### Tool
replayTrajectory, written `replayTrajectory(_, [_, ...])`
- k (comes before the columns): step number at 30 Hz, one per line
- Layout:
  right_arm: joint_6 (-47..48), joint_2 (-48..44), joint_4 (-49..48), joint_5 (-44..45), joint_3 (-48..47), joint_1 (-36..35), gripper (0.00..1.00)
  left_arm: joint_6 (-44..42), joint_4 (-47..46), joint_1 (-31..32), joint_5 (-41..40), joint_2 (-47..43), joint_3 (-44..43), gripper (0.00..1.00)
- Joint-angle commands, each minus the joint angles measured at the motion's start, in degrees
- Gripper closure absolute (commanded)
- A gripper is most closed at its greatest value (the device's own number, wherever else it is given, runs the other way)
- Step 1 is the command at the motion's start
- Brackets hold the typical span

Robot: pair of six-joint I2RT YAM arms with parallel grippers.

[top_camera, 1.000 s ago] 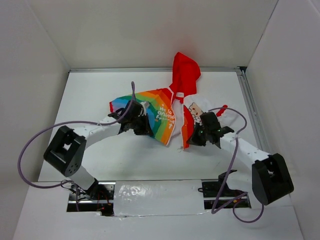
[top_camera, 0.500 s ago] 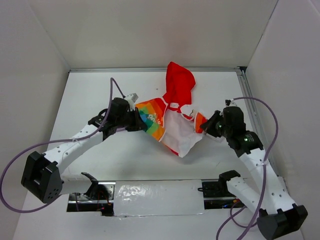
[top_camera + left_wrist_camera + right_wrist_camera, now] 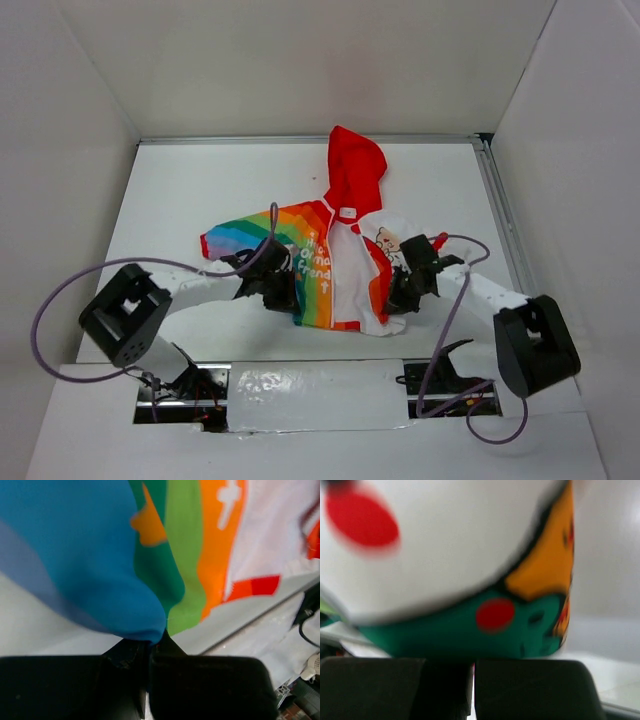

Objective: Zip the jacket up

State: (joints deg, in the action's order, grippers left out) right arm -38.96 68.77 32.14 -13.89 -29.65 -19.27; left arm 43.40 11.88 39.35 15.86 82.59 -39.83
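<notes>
**One jacket (image 3: 345, 255) on the table (image 3: 190, 190).** It lies about midway between the left and right edges, with its hood at the far edge. Its long axis runs from far edge to near edge with a slight tilt. The single red hood (image 3: 355, 170) points to the far edge and the hem to the near edge.

Two front panels are seen. The rainbow-striped panel (image 3: 310, 265) with white lettering is on the left. The white panel (image 3: 395, 245) with a cartoon figure is on the right (a pale strip shows between them, so the front is not closed). One rainbow sleeve (image 3: 228, 240) reaches toward the left edge.

There are two arms, each with one gripper and one purple cable (image 3: 36, 335).
- **Left gripper (image 3: 280, 288):** it sits at the lower part of the striped panel. In its wrist view the fingers (image 3: 200, 685) are pressed together, pinching a blue fold of the fabric.
- **Right gripper (image 3: 405, 290):** it sits at the lower part of the white panel. In its wrist view (blurred) the fingers (image 3: 530, 687) are likewise pressed together, pinching white cloth with a green print.
</notes>
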Motion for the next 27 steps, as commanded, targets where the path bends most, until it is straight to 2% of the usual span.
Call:
replayTrajectory(1, [-0.85, 8.44, -6.56, 2.99, -4.26, -0.07, 1.00, 1.25, -2.47, -0.06, -1.09, 7.22, -4.36, 1.00])
replayTrajectory(6, [-0.33, 19.19, -9.37, 6.86, -16.01, 0.98, 1.00, -0.41, -2.65, -3.92, -2.58, 17.93, -13.23, 1.00])
replayTrajectory(9, [1.42, 27.00, -10.60, 10.45, -24.91, 3.18, 1.00, -2.08, -3.17, -10.50, -2.24, 21.82, -19.56, 1.00])
replayTrajectory(12, [3.35, 29.83, -12.53, 10.91, -32.74, 5.20, 1.00, -4.19, -4.06, -14.90, -0.92, 24.20, -25.45, 1.00])
replayTrajectory(14, [4.94, 29.93, -12.02, 7.15, -38.08, 6.34, 1.00, -5.51, -2.49, -16.58, -1.79, 24.99, -30.36, 1.00])
replayTrajectory(16, [8.10, 28.27, -9.39, -3.99, -40.21, 6.87, 1.00, -6.56, -0.28, -16.77, -3.37, 23.68, -31.97, 1.00])
replayTrajectory(19, [8.64, 20.81, -8.68, -15.26, -35.67, 7.05, 1.00, -7.01, -1.41, -16.59, -1.81, 19.56, -29.17, 1.00])
replayTrajectory(21, [8.02, 13.60, -7.71, -15.99, -27.77, 6.35, 0.99, -6.66, -2.03, -16.50, -0.66, 17.70, -25.48, 1.00])
replayTrajectory(23, [7.50, 8.34, -5.87, -12.85, -19.51, 6.17, 0.87, -6.04, -1.60, -16.59, -0.65, 15.68, -22.58, 0.92])
replayTrajectory(24, [6.89, 7.09, -4.73, -10.04, -17.39, 6.35, 0.79, -5.70, -0.99, -16.59, -1.17, 15.24, -21.87, 0.83])
replayTrajectory(25, [6.01, 6.38, -2.63, -3.23, -13.20, 6.43, 0.72, -5.08, -0.37, -16.50, -2.05, 14.37, -20.91, 0.72])
replayTrajectory(26, [3.65, 5.42, -1.57, -0.29, -11.50, 6.70, 0.68, -4.90, 1.20, -16.59, -2.49, 13.92, -20.55, 0.64])
replayTrajectory(27, [2.67, 5.06, -0.60, 2.44, -10.35, 6.87, 0.62, -4.73, 1.91, -16.59, -2.93, 13.48, -20.20, 0.52])
